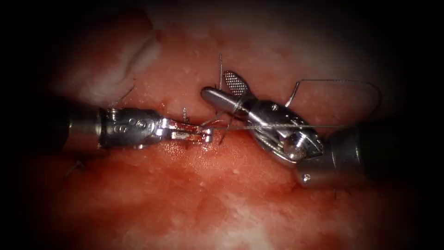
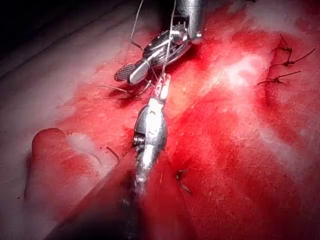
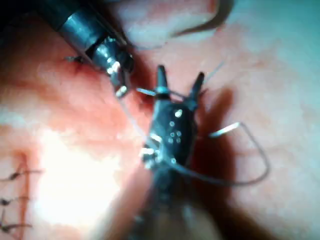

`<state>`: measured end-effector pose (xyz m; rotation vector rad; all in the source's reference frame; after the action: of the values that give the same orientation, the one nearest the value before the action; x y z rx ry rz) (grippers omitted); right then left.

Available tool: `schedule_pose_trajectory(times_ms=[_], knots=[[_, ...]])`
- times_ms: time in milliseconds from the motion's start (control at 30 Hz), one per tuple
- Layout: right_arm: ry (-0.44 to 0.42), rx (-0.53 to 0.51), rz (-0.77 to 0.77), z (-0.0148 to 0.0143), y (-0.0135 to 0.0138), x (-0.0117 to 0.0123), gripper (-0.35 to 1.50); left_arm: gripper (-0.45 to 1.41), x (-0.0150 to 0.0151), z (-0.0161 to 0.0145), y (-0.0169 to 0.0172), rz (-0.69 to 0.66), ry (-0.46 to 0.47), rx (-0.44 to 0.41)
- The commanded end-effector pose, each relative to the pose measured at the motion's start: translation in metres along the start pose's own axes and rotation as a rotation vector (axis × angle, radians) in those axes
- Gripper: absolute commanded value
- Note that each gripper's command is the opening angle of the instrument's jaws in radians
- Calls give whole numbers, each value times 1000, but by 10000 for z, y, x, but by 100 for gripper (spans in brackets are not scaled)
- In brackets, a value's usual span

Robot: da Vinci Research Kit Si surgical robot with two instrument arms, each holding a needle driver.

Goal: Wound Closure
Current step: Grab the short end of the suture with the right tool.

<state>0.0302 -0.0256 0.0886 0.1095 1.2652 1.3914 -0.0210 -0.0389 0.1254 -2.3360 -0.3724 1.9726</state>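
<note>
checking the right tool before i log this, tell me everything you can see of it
The right arm's tool is a shiny metal needle driver on a dark shaft, entering from the right. Its jaws stand open: one shows a cross-hatched gripping face, the other a smooth rounded back. They hold nothing. Thread arcs in a loop above its wrist and a taut strand crosses its body toward the left arm's tool. Its tips sit over the tissue by the cut.
</note>
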Motion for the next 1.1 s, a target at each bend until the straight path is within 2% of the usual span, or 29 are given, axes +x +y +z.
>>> schedule_pose_trajectory(times_ms=[33,167,800,1100], knots=[[-1,-8,2,5,0,-6,117,-45,-8,5,0,0,-1,0],[1,-28,24,11,6,-3,117,-45,-8,6,0,0,-4,-1],[-158,-103,29,30,23,-13,112,-45,-7,7,3,-1,-11,-14],[-137,-100,34,36,21,-13,105,-45,-8,8,4,-1,-10,-17]])
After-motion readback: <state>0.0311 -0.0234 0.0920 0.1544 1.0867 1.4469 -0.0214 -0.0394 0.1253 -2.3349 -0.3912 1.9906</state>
